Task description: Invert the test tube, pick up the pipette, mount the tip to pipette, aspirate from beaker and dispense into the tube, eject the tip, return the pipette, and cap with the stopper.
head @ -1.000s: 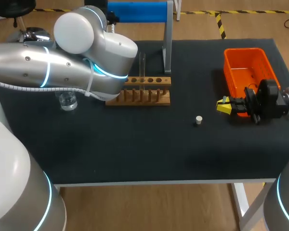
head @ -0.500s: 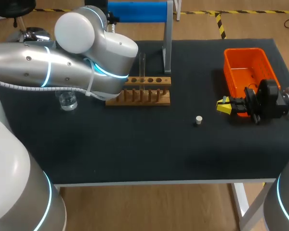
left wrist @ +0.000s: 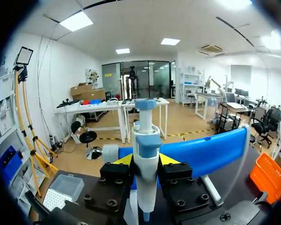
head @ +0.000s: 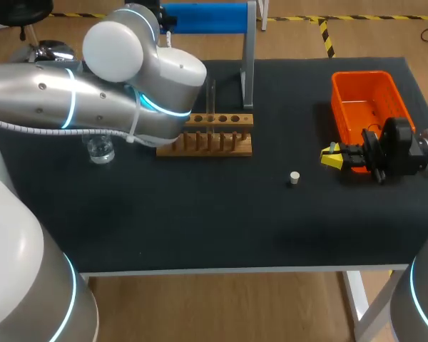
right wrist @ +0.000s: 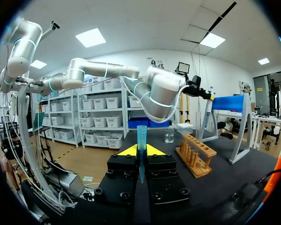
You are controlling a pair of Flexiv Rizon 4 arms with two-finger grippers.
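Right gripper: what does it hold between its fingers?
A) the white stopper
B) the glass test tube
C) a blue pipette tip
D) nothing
C: the right wrist view shows a slim blue pipette tip clamped upright between the right gripper's fingers; the stopper lies loose on the table.

The table (head: 200, 228) is black, the bin (head: 362, 74) orange, the rack (head: 215, 146) brown wood, the stopper (head: 294, 177) cream, the pipette (left wrist: 146, 159) white and blue, the tip (right wrist: 141, 136) translucent blue, and the left arm (head: 50, 100) silver with cyan rings.
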